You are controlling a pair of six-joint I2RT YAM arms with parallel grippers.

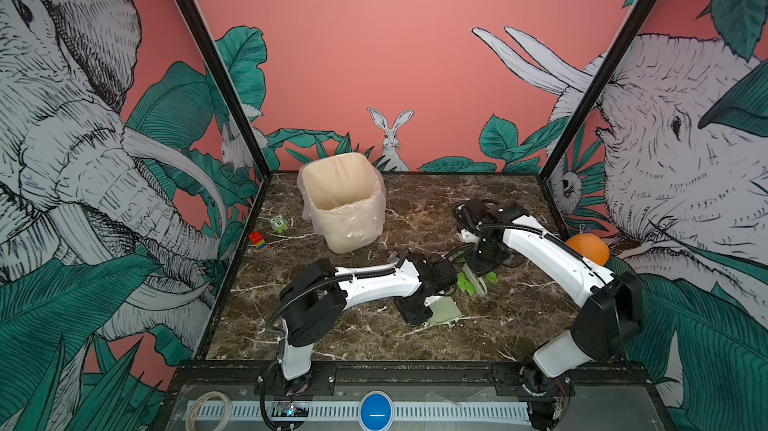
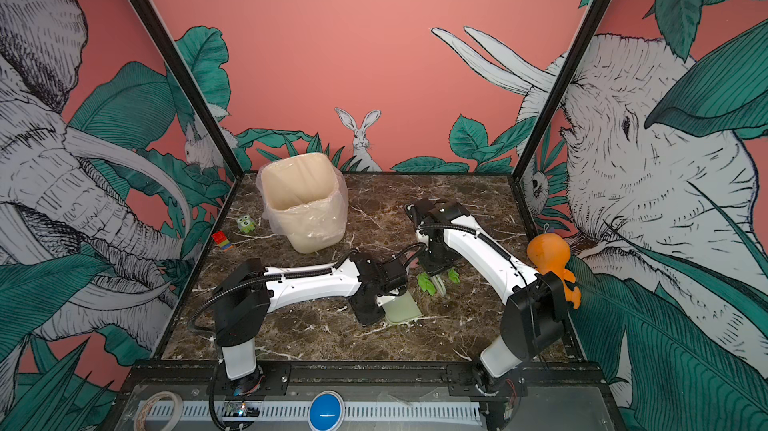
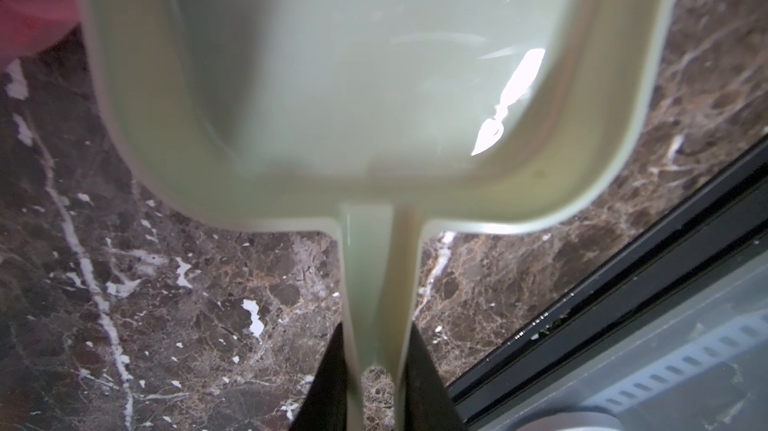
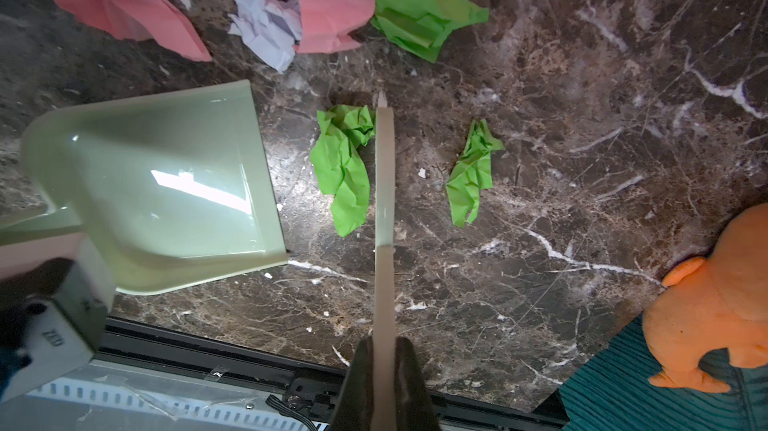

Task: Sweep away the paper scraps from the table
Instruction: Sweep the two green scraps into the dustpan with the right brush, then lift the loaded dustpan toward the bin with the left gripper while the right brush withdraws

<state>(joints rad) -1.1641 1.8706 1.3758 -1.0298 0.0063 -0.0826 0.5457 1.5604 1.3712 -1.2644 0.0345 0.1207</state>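
While left tool (image 3: pixel 376 331) grips dustpan (image 3: pixel 332 76), right tool (image 4: pixel 384 345) grips brush (image 4: pixel 384 179), green scrap (image 4: pixel 343 167) lengthwise alongside brush.

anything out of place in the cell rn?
Mainly the orange plush toy: it sits at the table's right edge, hard by the right arm's elbow, and has no part in sweeping. The owl figure and coloured block on the left edge are strays too. Paper scraps lie loose, as expected; the dustpan is empty.
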